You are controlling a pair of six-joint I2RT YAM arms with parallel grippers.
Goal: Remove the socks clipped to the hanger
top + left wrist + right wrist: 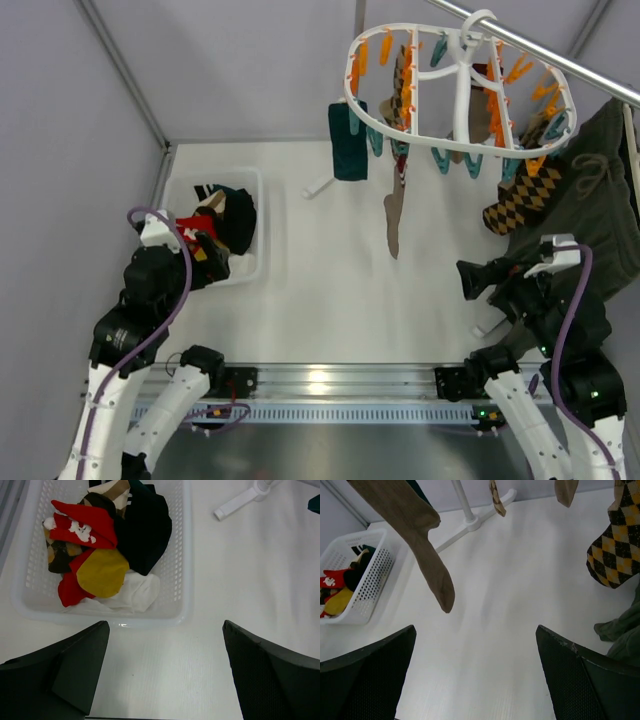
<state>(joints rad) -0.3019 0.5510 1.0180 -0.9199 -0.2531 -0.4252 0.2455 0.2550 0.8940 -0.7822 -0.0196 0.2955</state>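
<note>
Overhead, white hanger [461, 100] dangling brown, teal, argyle socks [393, 220], both jaws wide open, empty

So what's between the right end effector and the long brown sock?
Nothing. In the right wrist view, only bare white table shows between the open right end effector and the hanging brown sock.

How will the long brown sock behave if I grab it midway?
Probably floppy: the brown sock hangs limp, toe bent. Likely light, so a nudge should swing it. It dangles from the hanger, so pulling may tilt the frame.
</note>
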